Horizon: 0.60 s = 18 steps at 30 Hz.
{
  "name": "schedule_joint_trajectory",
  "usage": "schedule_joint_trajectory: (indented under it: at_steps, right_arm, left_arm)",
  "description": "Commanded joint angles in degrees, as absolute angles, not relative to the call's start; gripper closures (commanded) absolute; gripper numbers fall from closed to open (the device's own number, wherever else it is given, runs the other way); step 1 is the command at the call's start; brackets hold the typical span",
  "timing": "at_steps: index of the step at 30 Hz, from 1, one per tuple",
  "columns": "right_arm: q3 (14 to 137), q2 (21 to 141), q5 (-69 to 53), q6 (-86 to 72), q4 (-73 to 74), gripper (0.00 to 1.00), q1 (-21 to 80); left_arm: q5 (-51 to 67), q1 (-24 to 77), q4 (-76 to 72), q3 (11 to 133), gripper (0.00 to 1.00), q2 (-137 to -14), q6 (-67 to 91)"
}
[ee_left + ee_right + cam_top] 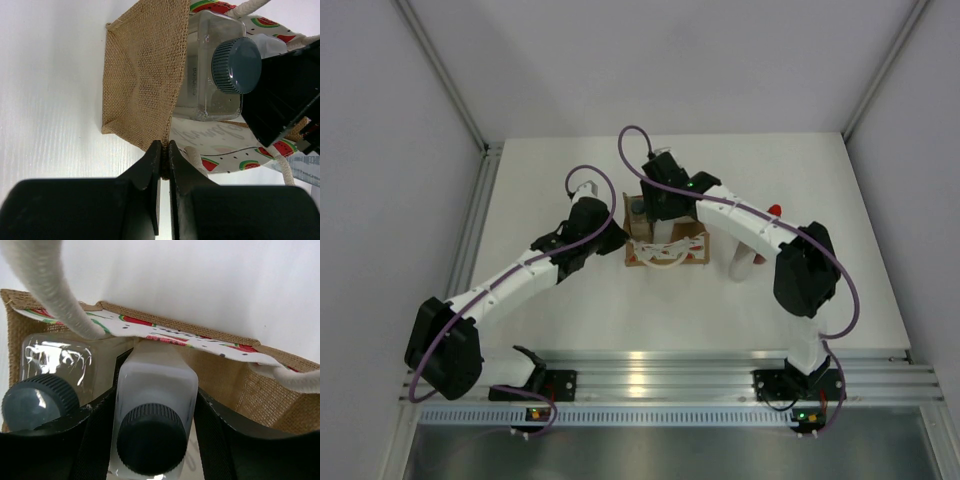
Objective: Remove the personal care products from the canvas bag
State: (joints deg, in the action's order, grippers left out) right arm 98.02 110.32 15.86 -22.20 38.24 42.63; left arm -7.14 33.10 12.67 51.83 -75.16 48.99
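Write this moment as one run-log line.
left end effector: pinching canvas bag edge | right end effector: gripping white bottle in bag

Lighting's bright and even from overhead, shadows are soft; the white table (650,310) nearly blows out; glare streaks on the clear bottle (55,357) left of the right fingers (215,440); those fingers and the rope handle (45,285) above them look soft, out of focus.

I look out over a flat white matte tabletop (650,310). Along its near edge runs a ribbed aluminium rail (660,375), with a brushed metal sheet (660,455) nearer still. Pale grey walls (670,60) close the left, right and far sides, and slim metal posts (442,70) slant up at the far corners.
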Motion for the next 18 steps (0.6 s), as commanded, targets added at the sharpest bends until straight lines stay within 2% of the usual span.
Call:
schedule_joint_trajectory:
  at_steps: [1,6,9,10,12,13,18]
  right_arm:
    - [100.1,111.9,19.1,-22.5,36.7,0.43,43.6]
    - [100.3,113.5,20.1,-22.7,36.7,0.49,43.6]
    - [100.6,114.2,20.0,-22.5,36.7,0.61,43.5]
    - [100.7,114.2,20.0,-22.5,36.7,0.71,43.5]
    - [100.8,113.7,19.9,-22.3,36.6,0.84,43.5]
    - [100.9,113.3,20.0,-22.2,36.6,1.00,43.5]
    - [100.6,108.6,21.3,-21.0,36.7,1.00,43.5]
  left_arm:
    - [-8.0,33.2,11.5,51.1,1.00,-74.2,49.2]
    - [-8.3,33.2,11.5,51.0,1.00,-74.0,49.0]
    - [-8.4,33.2,11.6,50.9,1.00,-73.8,48.9]
    - [-8.4,33.2,11.5,50.9,1.00,-73.7,48.8]
    - [-8.6,33.2,11.5,50.9,1.00,-73.7,48.8]
    - [-8.7,33.2,11.5,50.9,1.00,-73.7,48.7]
    - [-8.8,33.2,11.6,50.9,1.00,-73.4,48.7]
